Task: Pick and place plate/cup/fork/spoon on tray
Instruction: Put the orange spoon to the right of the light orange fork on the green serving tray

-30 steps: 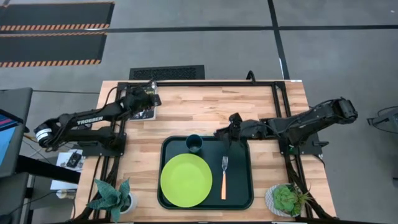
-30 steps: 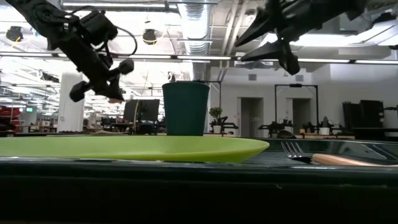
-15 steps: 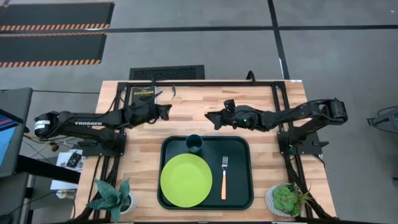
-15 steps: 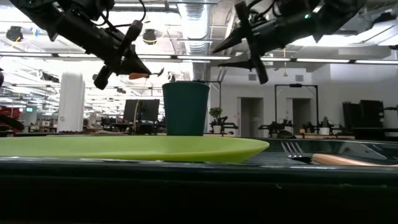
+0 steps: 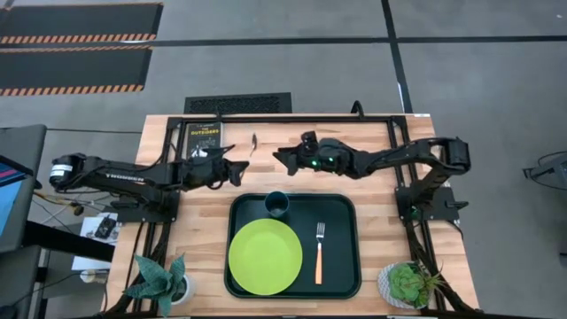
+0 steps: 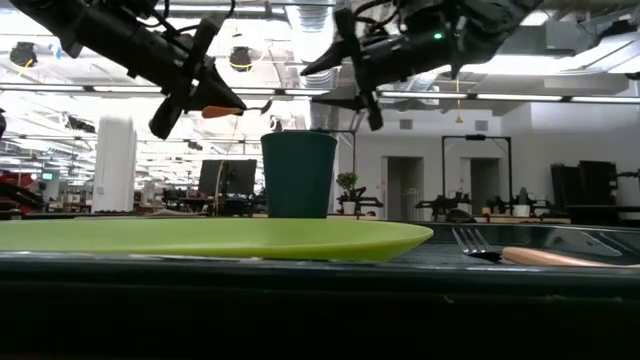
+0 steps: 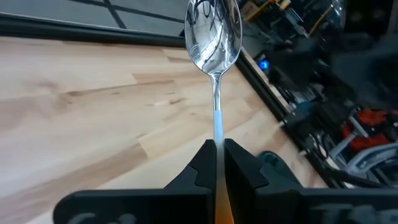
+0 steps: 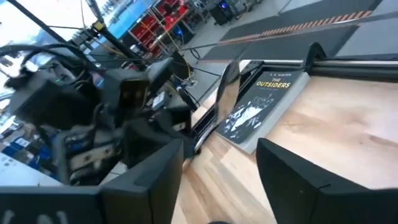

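Observation:
The dark green tray (image 5: 341,266) lies at the table's near middle. On it rest the lime-green plate (image 5: 265,257), the teal cup (image 5: 276,204) standing upright at the far edge, and the orange-handled fork (image 5: 319,252). My left gripper (image 5: 239,167) is shut on the spoon (image 5: 253,143), above the bare table just beyond the tray's far left corner. The spoon's silver bowl (image 7: 214,31) points away past the fingertips. My right gripper (image 5: 278,157) is open and empty, in the air beyond the cup. In the low view it shows up high (image 6: 340,78). My left gripper pinches the spoon between its two fingers where the silver neck meets the orange handle (image 7: 217,163). The fingers point across the spoon. The neck and bowl stick out to one side of the fingertips. The spoon is lifted clear of the table, about level (image 6: 222,110).
A dark book (image 5: 204,137) lies at the table's far left. Potted plants stand at the near left corner (image 5: 164,279) and the near right corner (image 5: 409,283). Bare tray floor lies right of the fork.
My left gripper has carried the spoon from near the book toward the table's right and near edges, closer to the tray. My right gripper has gone from above the tray's far edge toward the table's left and far edges, staying open.

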{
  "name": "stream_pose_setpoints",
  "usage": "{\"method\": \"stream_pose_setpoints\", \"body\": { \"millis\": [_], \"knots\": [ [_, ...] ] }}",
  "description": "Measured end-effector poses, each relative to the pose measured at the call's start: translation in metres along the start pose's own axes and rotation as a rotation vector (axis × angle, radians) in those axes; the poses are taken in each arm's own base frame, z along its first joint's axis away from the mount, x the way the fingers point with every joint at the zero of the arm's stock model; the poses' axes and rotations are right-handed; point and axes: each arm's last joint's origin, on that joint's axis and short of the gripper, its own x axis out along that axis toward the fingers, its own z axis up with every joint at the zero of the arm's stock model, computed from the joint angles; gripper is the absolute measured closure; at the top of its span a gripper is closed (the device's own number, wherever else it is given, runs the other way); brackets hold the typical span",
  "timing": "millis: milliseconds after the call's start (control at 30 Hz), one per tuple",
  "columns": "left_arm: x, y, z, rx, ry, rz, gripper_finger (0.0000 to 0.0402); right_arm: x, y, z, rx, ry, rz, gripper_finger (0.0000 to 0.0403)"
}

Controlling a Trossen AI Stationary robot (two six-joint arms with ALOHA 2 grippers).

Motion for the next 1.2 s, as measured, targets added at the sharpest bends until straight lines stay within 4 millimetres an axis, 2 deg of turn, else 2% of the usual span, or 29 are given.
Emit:
{"method": "stream_pose_setpoints", "body": {
  "millis": [200,433,667,933,1067,1200],
  "knots": [
    [-0.002,-0.003,-0.004,0.013,0.016,-0.017,0.0401,0.030,-0.002,0.009,-0.007,0.078,-0.030,0.0162],
    [0.003,-0.001,-0.009,0.046,0.041,0.009,0.0401,0.057,0.005,0.017,-0.056,0.112,-0.047,0.0164],
    [0.009,0.002,-0.014,0.066,0.065,0.039,0.0401,0.075,0.009,0.020,-0.110,0.197,-0.121,0.0165],
    [0.010,0.001,-0.015,0.086,0.065,0.040,0.0401,0.088,-0.005,0.015,-0.107,0.241,-0.190,0.0166],
    [0.010,0.002,-0.015,0.086,0.064,0.041,0.0401,0.089,-0.004,0.017,-0.106,0.227,-0.196,0.0187],
    [0.010,0.002,-0.014,0.088,0.052,0.052,0.0401,0.089,-0.004,0.017,-0.107,0.223,-0.203,0.0236]
  ]
}}
